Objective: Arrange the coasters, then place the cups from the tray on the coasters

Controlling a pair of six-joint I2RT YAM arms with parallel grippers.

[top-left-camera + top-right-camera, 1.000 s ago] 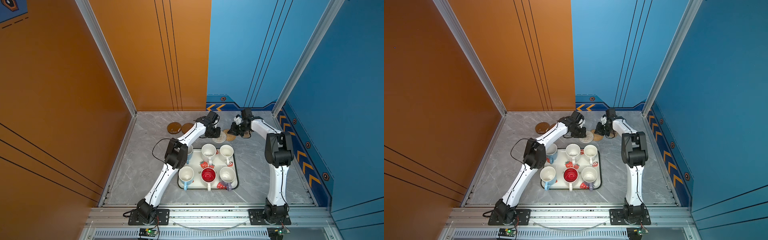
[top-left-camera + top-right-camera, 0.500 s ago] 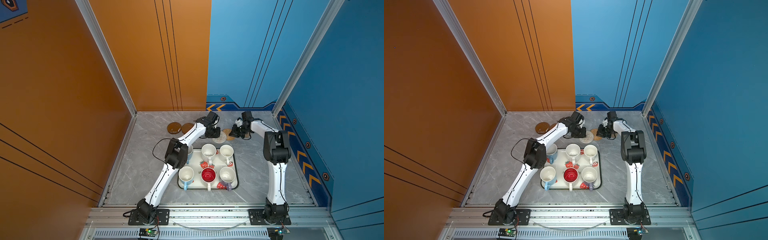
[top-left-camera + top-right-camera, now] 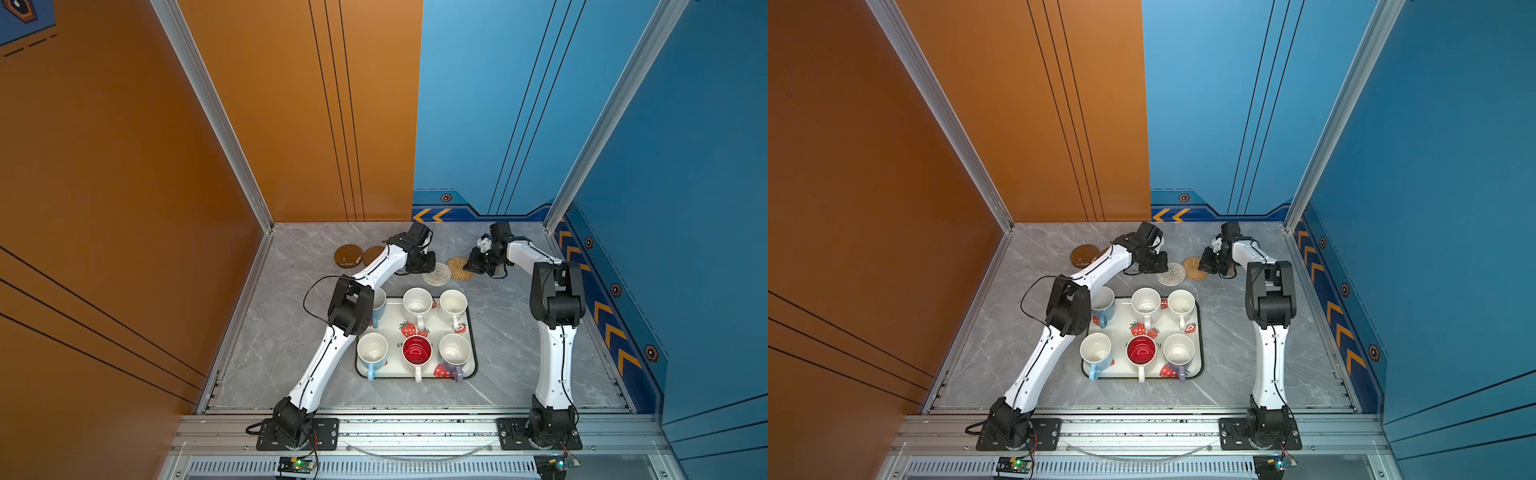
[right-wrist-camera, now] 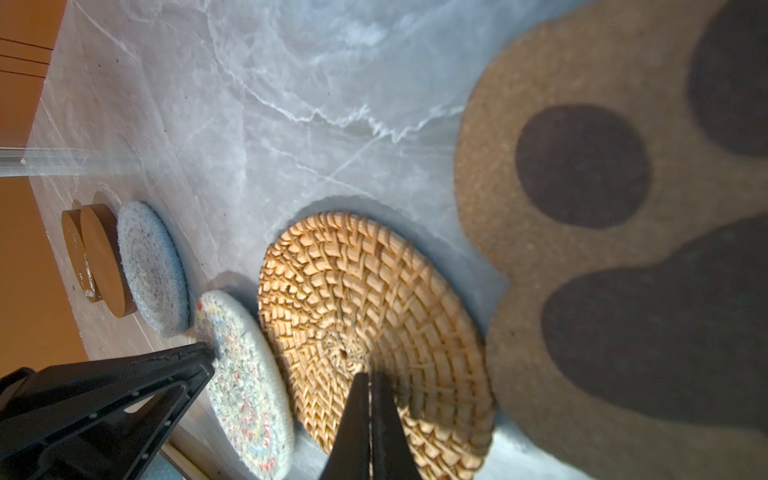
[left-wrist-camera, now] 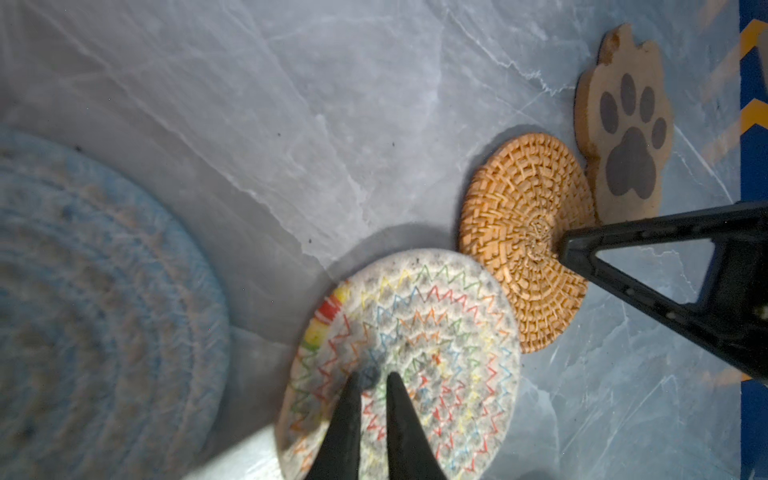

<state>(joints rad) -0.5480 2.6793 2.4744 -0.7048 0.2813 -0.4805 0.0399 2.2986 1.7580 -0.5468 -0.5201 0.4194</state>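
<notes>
Both grippers are at the back of the table. My left gripper (image 5: 372, 376) (image 3: 430, 266) is shut, its tips resting on the cream woven coaster (image 5: 436, 332) (image 3: 437, 273) with coloured zigzags. The right gripper (image 4: 370, 374) (image 3: 470, 268) is shut too, tips on the tan woven coaster (image 4: 353, 291) (image 3: 457, 268), whose edge touches the cream one. The paw-print coaster (image 5: 623, 137) lies just beyond the tan one. A grey woven coaster (image 4: 151, 270) and two brown discs (image 3: 348, 255) lie to the left. Several cups, including the red-inside one (image 3: 417, 349), stand on the strawberry tray (image 3: 473, 365).
The tray sits in the middle of the grey marble table (image 3: 291, 332), close in front of the coasters. My left arm's elbow (image 3: 351, 305) hangs over the tray's back left cup. Orange and blue walls enclose the table on three sides.
My right gripper has shifted slightly to the right over the tan coaster. The left gripper stays on the cream coaster, with its jaws a touch closer together.
</notes>
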